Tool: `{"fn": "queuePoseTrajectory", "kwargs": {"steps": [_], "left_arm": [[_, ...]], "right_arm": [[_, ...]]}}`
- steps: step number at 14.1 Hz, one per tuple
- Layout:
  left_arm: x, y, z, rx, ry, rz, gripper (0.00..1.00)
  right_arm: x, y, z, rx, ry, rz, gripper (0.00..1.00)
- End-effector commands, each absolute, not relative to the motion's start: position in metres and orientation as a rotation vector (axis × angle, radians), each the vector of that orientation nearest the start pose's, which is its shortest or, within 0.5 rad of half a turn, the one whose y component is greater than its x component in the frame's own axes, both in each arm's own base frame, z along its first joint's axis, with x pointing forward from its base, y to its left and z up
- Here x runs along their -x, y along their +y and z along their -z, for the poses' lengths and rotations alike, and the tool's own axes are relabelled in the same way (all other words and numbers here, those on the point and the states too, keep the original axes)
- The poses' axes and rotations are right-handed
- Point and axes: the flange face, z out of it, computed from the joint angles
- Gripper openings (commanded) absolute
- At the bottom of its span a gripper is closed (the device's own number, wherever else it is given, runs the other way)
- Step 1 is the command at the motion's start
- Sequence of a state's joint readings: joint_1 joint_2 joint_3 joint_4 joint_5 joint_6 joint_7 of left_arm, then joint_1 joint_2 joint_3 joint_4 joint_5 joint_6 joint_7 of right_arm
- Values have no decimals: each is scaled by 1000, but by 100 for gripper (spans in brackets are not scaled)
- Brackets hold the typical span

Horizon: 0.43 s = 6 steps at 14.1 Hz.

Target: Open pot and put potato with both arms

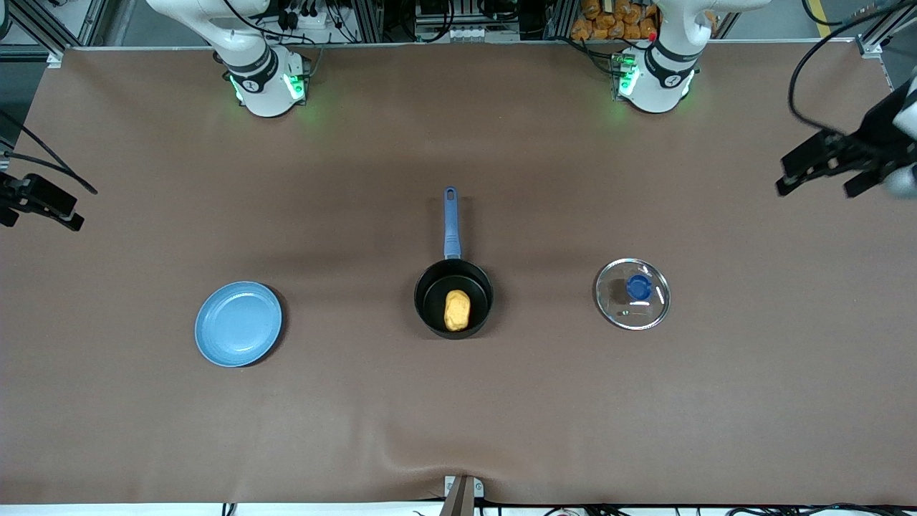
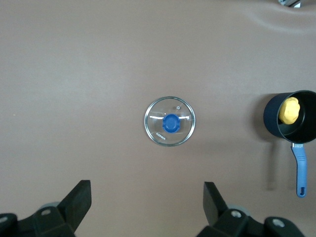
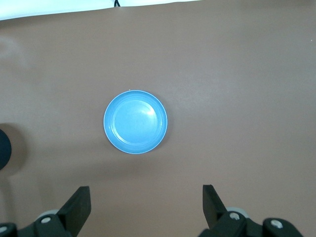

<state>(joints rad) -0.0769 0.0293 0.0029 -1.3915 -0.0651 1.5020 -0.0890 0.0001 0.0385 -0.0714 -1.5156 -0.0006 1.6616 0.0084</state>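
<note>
The black pot (image 1: 420,299) with its long blue handle (image 1: 451,222) stands uncovered at the table's middle. The yellow-orange potato (image 1: 457,309) lies inside it. The glass lid (image 1: 617,304) with the blue knob (image 1: 637,288) lies flat on the table beside the pot, toward the left arm's end. My left gripper (image 1: 817,188) is open and empty, raised at that end of the table; its wrist view (image 2: 147,190) shows the lid (image 2: 158,129), the pot (image 2: 270,116) and the potato (image 2: 289,109). My right gripper (image 1: 41,218) is open and empty, raised at the right arm's end of the table.
A flat light-blue plate (image 1: 238,324) lies empty toward the right arm's end, level with the pot; it also shows in the right wrist view (image 3: 136,122) past the open right gripper (image 3: 146,195). Brown cloth covers the table. A small bracket (image 1: 462,491) sits at the near edge.
</note>
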Motion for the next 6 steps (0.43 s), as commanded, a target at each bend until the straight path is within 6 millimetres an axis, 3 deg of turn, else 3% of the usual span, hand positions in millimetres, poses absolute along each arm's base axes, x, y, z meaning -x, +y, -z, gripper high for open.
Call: {"fn": "queuePoseTrajectory", "kwargs": {"steps": [1, 6], "left_arm": [[-543, -32, -688, 3222, 43, 131, 100], [-547, -31, -680, 3211, 56, 137, 100]], "right_arm": [[-565, -41, -638, 3129, 92, 183, 100], [-569, -39, -640, 3127, 87, 214, 100]]}}
